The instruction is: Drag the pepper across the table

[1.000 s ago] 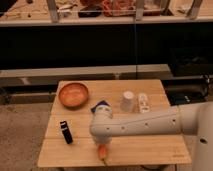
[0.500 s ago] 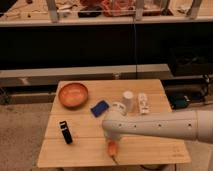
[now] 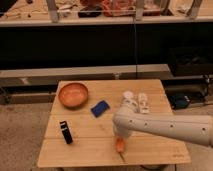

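Gripper down at six o'clock on the table, carried rightward along the front edge from half a second ago. Pepper directly beneath, apparently touching, shifted right with it. Drag plainly under way. Orange bowl at ten o'clock, blue block near centre, black object at eight, all unmoved.

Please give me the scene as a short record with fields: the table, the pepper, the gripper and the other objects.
table: light wooden plank table
pepper: small elongated orange pepper, near front edge, under the gripper
gripper: gripper, low over the pepper
bowl: round orange bowl, back left
sponge: blue rectangular sponge, centre
black item: small black object, front left
white items: white objects, back right
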`<action>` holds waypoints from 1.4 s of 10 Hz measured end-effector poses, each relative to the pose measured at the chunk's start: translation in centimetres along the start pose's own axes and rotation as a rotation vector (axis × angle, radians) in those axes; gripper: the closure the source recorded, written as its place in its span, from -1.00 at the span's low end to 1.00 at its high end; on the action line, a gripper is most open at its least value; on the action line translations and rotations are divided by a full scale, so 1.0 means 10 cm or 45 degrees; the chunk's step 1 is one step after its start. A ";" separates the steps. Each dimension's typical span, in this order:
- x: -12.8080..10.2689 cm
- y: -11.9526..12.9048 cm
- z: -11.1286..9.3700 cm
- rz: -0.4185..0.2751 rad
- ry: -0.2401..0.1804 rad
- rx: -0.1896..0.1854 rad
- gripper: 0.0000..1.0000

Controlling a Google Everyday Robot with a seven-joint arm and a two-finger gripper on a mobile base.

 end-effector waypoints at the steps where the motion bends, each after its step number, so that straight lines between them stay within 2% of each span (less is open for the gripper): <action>1: 0.05 0.16 0.03 0.036 -0.001 0.010 0.41; 4: 0.15 0.41 0.12 0.094 -0.013 0.029 0.41; 7: 0.23 0.58 0.13 0.133 -0.011 0.054 0.52; 8: 0.24 0.68 0.11 0.151 -0.012 0.060 0.52; 9: 0.25 0.96 0.06 0.197 -0.010 0.069 0.52; 14: 0.24 1.41 -0.04 0.287 -0.021 0.056 0.52</action>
